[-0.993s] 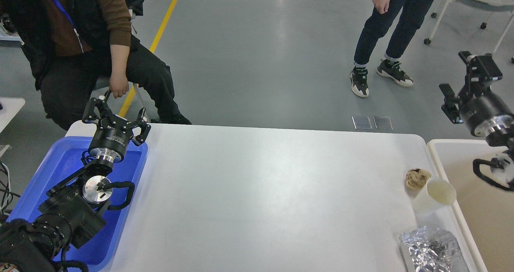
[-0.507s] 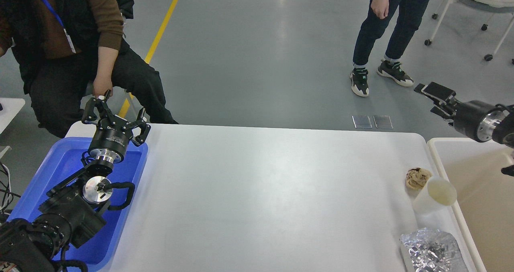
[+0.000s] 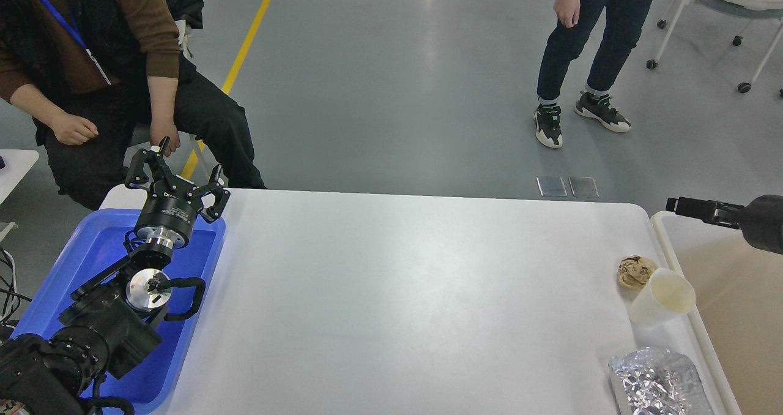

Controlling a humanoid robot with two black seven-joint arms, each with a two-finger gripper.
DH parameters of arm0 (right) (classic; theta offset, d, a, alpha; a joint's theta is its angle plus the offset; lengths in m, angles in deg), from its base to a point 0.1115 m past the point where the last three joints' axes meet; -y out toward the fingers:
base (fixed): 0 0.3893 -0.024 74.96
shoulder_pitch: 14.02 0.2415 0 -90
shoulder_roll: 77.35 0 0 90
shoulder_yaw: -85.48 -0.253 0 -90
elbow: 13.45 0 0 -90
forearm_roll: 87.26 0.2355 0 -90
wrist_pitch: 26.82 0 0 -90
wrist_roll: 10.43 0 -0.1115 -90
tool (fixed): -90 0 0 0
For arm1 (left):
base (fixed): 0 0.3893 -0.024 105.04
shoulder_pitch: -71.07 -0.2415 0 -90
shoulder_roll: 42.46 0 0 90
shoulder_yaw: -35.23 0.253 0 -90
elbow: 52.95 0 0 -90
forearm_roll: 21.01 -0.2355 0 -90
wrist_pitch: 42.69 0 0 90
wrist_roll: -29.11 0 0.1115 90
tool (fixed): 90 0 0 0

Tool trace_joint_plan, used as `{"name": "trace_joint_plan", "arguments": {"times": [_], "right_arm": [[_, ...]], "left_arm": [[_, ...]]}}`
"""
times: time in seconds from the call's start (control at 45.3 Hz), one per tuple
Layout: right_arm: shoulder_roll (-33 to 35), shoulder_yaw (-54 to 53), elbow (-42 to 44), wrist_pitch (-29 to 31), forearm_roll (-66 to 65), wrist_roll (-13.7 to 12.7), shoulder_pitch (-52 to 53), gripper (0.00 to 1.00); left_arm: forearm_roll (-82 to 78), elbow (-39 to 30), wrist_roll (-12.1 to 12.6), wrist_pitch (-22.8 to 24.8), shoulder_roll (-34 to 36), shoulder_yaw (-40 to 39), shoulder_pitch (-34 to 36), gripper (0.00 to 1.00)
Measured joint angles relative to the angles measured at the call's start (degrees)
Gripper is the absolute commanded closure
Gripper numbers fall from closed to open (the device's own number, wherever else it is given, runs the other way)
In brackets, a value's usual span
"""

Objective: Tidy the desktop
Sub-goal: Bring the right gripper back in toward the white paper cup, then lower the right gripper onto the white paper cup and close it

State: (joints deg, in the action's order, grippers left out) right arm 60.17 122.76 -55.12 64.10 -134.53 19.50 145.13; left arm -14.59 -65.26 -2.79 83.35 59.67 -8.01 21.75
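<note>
A wide white table (image 3: 391, 292) fills the view, flanked by a blue tray (image 3: 92, 250) and a beige bin (image 3: 728, 305). The left gripper (image 3: 174, 176), fingers spread open, hovers over the tray; whether the right gripper's (image 3: 688, 207) fingers are open cannot be told. A paper cup (image 3: 660, 297), crumpled wrapper (image 3: 635, 272) and foil (image 3: 657, 381) lie near the table's right edge.

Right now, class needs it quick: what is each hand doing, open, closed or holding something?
Left hand: open, holding nothing, raised over the blue tray.
Right hand: seen edge-on over the beige bin; cannot tell open or closed.
</note>
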Motion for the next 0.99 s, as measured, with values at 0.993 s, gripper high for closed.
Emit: {"name": "trace_joint_plan", "arguments": {"times": [0.993], "right_arm": [[-1.0, 1.2, 0.0, -7.4, -3.6, 0.2, -11.3, 0.01]], "left_arm": [[0.0, 0.0, 0.0, 0.0, 0.0, 0.0, 0.0, 0.00]]}}
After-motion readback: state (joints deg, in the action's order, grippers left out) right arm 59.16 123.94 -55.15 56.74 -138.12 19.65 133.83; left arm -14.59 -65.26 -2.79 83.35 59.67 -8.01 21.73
